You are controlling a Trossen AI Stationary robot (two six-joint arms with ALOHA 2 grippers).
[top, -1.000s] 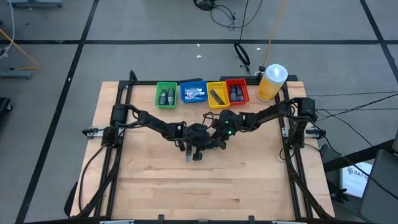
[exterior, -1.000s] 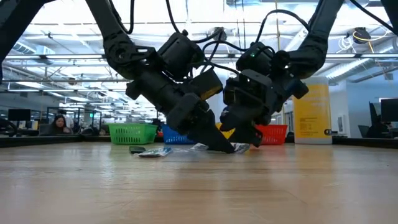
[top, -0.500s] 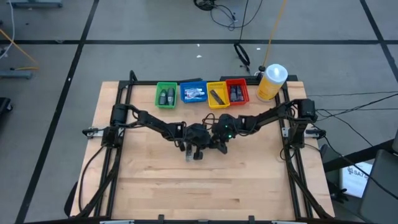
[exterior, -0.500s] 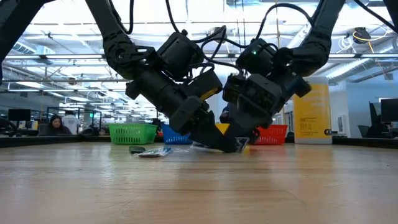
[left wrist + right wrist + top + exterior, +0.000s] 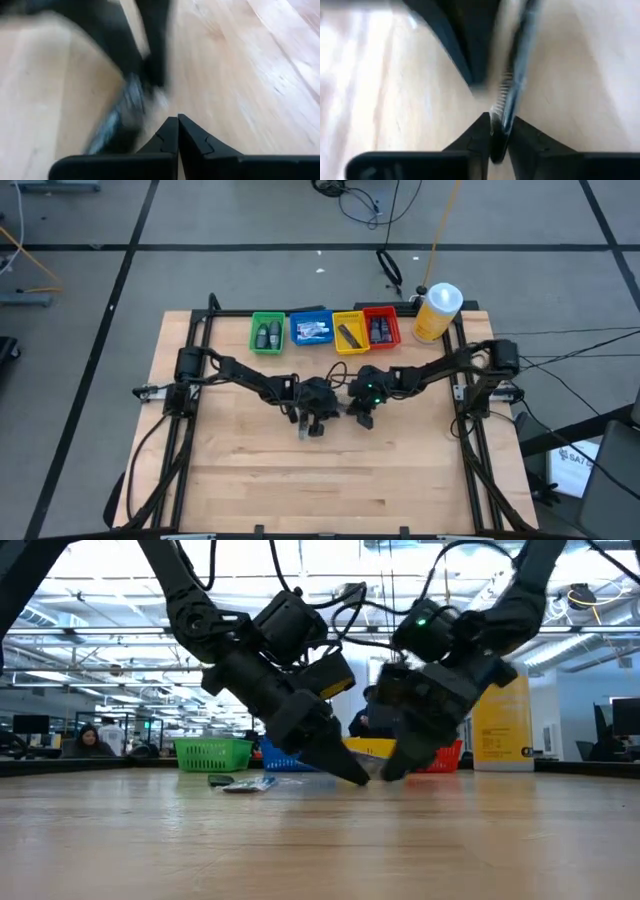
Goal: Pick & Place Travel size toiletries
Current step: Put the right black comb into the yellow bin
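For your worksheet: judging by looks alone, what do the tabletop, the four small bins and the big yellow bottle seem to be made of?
Tabletop: probably wood with a smooth pale finish, since grain lines and plank seams show.
Four small bins, green, blue, yellow, red: likely plastic, with bright uniform colour; the low view hints at open lattice walls.
Yellow bottle: likely plastic, with an opaque body and white cap.
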